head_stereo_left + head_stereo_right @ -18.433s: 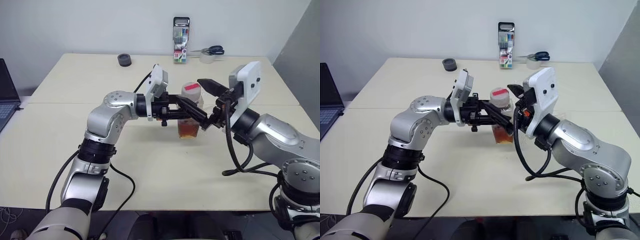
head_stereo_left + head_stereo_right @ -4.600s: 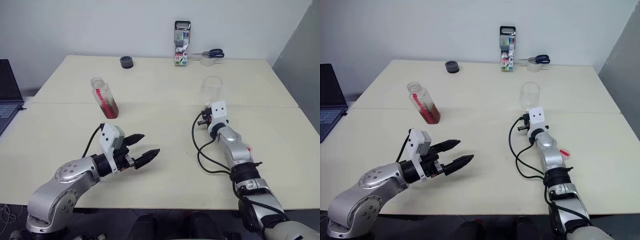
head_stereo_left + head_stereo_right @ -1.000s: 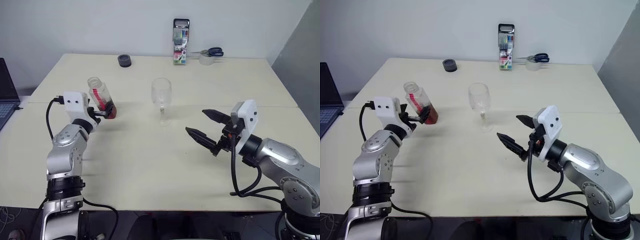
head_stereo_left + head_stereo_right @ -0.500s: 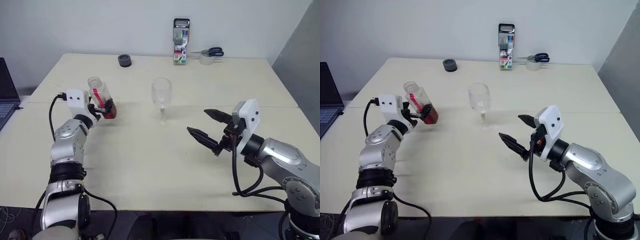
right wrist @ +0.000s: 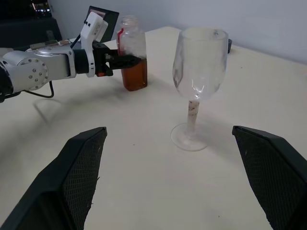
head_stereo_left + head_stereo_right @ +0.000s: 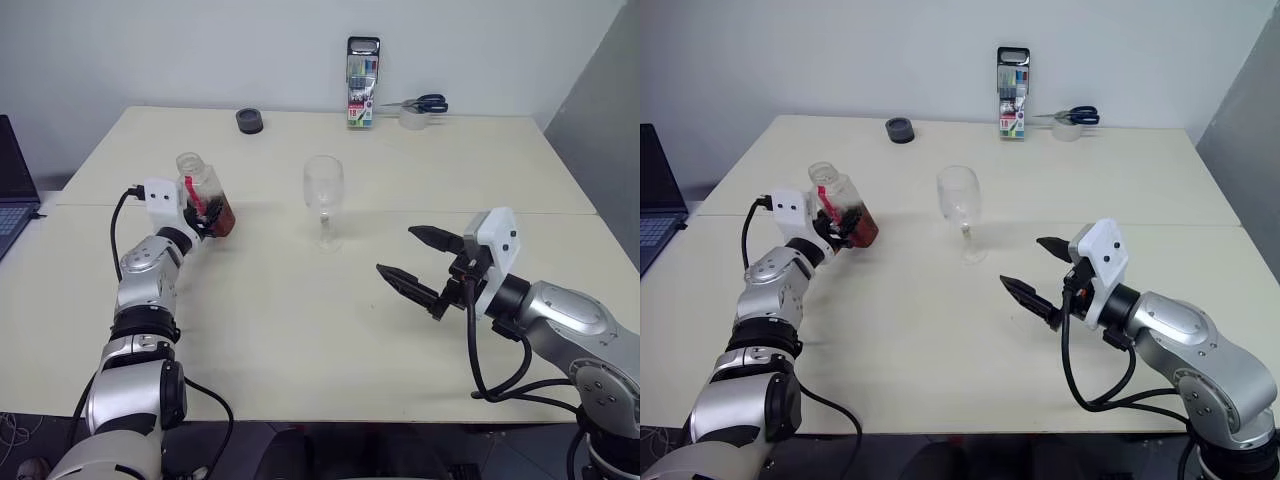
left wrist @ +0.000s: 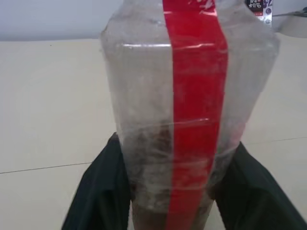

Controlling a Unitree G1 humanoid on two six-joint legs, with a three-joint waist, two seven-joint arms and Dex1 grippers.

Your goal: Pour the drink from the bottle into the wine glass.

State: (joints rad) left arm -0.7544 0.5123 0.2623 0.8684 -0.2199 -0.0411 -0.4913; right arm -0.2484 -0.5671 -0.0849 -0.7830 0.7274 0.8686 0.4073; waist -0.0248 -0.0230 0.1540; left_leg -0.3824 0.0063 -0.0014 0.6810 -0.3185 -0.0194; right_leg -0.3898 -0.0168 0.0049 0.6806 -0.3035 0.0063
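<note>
Nearest, the right gripper [image 6: 422, 266] hangs with jaws spread wide and empty over the table [image 6: 300, 330]; farther off the wine glass [image 6: 322, 200] stands upright mid-table, thin-stemmed, fragile, likely tippy; at far left the left gripper [image 6: 847, 228] is clamped low on the bottle [image 6: 204, 194], uncapped it seems; thin plastic, light, about a third of the drink [image 5: 135, 76] left, best squeezed gently.
</note>
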